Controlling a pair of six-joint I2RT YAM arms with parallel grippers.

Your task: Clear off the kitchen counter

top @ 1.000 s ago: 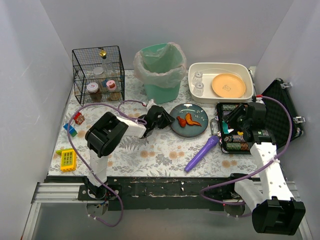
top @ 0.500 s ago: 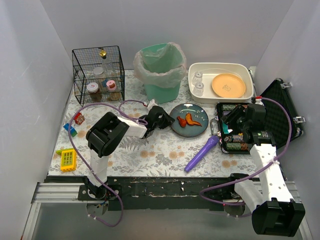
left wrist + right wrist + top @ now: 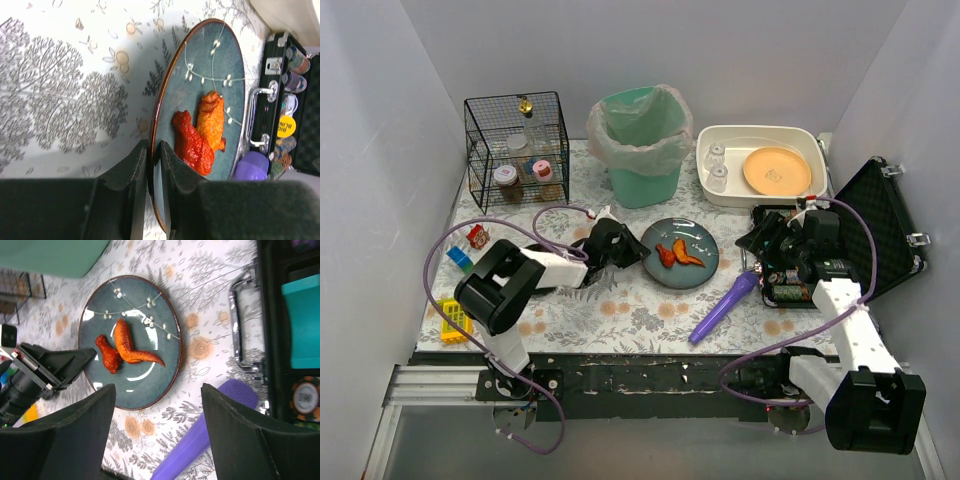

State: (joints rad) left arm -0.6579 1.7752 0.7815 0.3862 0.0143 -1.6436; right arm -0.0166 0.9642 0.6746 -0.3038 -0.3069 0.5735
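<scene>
The kitchen counter point(image 3: 620, 312) has a fern and flower cloth. On it lies a blue-green plate point(image 3: 695, 272) with two orange-red chicken wings point(image 3: 675, 254). My left gripper point(image 3: 626, 248) is shut on the plate's left rim. In the left wrist view the gripper point(image 3: 154, 150) has its jaws pinched on the rim of the plate point(image 3: 215, 75) beside the wings point(image 3: 200, 130). My right gripper point(image 3: 765, 240) is open and empty, above the counter between the plate and a black case point(image 3: 880, 225). In the right wrist view the gripper point(image 3: 159, 387) hangs over the plate point(image 3: 150, 372) and a purple tool point(image 3: 210, 437).
The purple tool point(image 3: 725, 308) lies right of the plate. The open black case holds poker chips. A white basin point(image 3: 760, 133) with an orange plate point(image 3: 777, 170) and two cups stands at the back right, beside a green bin point(image 3: 642, 150) and a wire basket point(image 3: 517, 148). Small toys point(image 3: 455, 320) lie at the left.
The left gripper has pulled back to the left and the plate with the wings slid left with it. The right gripper shifted a little left over the case's left edge.
</scene>
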